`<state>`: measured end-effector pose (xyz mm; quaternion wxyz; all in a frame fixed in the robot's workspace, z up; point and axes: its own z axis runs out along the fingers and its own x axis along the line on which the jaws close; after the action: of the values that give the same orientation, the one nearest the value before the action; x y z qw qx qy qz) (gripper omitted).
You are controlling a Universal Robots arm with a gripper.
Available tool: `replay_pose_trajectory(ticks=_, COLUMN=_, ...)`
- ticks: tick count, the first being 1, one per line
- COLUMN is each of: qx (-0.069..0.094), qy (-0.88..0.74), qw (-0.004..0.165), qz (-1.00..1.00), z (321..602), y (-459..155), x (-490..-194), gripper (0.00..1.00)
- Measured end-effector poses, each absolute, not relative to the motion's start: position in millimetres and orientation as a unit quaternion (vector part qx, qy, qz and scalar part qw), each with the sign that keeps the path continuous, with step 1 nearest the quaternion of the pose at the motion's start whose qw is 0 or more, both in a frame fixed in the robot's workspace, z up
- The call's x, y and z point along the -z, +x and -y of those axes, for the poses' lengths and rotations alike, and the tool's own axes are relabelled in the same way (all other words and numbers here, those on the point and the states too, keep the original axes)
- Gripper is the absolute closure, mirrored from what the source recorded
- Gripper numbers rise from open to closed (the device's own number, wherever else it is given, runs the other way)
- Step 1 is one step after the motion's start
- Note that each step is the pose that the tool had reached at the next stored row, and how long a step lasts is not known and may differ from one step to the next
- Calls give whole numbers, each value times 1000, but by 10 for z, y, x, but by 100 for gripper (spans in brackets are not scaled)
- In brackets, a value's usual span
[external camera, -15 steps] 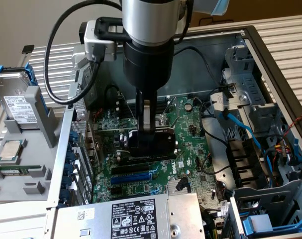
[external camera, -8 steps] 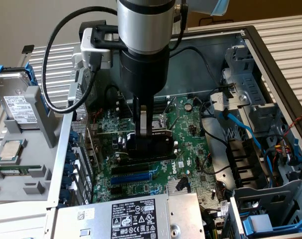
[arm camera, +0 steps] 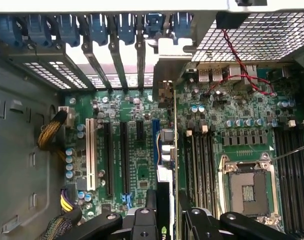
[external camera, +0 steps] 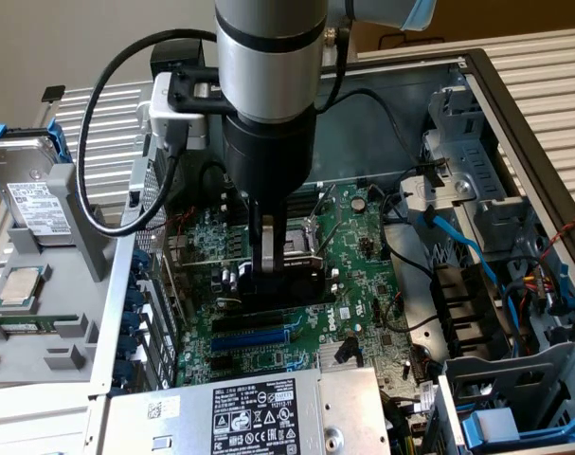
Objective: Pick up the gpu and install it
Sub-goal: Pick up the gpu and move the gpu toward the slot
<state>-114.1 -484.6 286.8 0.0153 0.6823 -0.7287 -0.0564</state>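
Observation:
The gpu [arm camera: 173, 125] stands on edge inside the open computer case. It runs from my fingers to the rear slot openings, where its silver bracket [arm camera: 166, 70] sits. My gripper [arm camera: 167, 202] is shut on it, one finger [arm camera: 150, 199] on each side of the black cooler block [arm camera: 163, 192]. The exterior view has the gripper [external camera: 266, 254] low over the large green motherboard [external camera: 363, 284], with the gpu's black block [external camera: 292, 284] under the fingers. The card lies along a blue expansion slot [arm camera: 156, 132]. Whether it is pressed into the slot I cannot tell.
An empty CPU socket [arm camera: 247, 187] lies close beside the card. Blue slot latches [arm camera: 99, 27] line the case's rear wall. A power supply [external camera: 259, 412] is in front, blue cables [external camera: 467, 246] and drive cages are at the exterior view's right, and a hard drive [external camera: 31, 190] stands outside at its left.

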Motion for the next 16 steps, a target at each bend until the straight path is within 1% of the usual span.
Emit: replay_pose_trajectory(ticks=16, qx=56, qy=682, qw=15, qz=729, z=4890, y=-1174, x=-2835, gripper=73)
